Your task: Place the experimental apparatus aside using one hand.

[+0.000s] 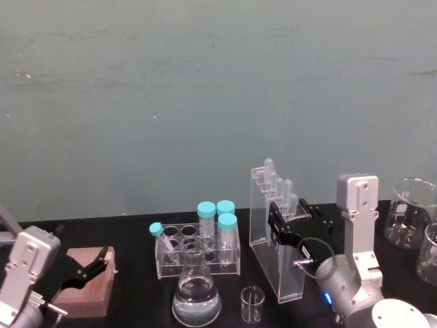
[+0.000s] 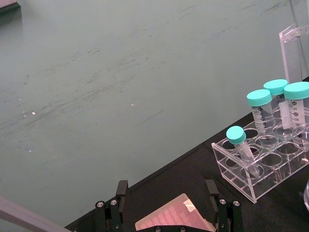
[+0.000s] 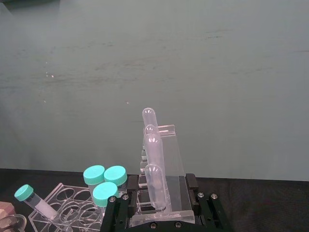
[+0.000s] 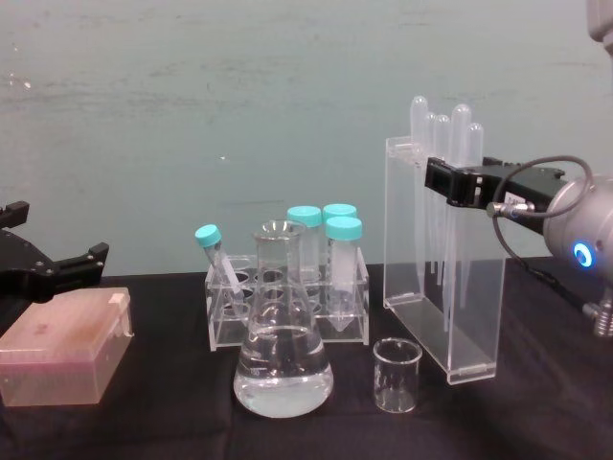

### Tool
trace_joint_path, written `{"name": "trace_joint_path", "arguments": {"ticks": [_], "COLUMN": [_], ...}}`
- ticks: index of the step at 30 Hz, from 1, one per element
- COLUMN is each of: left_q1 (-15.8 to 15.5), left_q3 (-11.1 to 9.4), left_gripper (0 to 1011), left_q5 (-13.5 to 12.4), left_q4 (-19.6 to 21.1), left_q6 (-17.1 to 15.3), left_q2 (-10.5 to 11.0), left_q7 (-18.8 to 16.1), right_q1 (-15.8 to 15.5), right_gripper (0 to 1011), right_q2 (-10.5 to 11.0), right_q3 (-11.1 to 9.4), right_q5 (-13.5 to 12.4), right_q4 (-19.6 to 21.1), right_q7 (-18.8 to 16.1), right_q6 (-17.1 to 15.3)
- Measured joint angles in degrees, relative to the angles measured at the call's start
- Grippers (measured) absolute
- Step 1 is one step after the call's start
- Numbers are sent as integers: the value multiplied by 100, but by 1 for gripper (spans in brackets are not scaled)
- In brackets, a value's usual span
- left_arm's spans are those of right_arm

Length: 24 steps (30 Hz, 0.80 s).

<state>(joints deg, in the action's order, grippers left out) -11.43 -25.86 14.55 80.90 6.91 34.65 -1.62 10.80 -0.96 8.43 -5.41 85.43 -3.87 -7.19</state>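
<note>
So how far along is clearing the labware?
Done: nothing looks set aside yet. In hand: right gripper clamps the top of the pipette stand, base on the table. To do: flask and beaker sit mid-table by the tube rack. Left gripper parked open over the pink box.

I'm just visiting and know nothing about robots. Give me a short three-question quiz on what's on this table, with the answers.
1. True or false: the right hand grips the pipette stand near its top.
2. What stands directly in front of the tube rack? A) the conical flask B) a microscope C) a kettle
3. Fill in: the rack holds ___ teal-capped tubes.

Key: 1 true; 2 A; 3 four.
</note>
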Motion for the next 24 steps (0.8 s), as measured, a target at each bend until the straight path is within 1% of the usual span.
{"name": "trace_joint_path", "arguments": {"ticks": [8,14,24], "left_q1": [0,0,0], "left_q3": [0,0,0], "left_gripper": [1000,1000,1000], "left_q5": [-1,0,0], "left_q4": [0,0,0], "left_q6": [0,0,0], "left_q2": [0,0,0], "left_q7": [0,0,0], "right_q1": [0,7,18], "right_gripper": [601,601,601], "right_q2": [0,11,1], "right_q3": [0,13,-11], "right_q5": [0,46,74], "right_q4": [0,14,14], "right_q7": [0,19,60], "right_q6": [-1,-28,32]}}
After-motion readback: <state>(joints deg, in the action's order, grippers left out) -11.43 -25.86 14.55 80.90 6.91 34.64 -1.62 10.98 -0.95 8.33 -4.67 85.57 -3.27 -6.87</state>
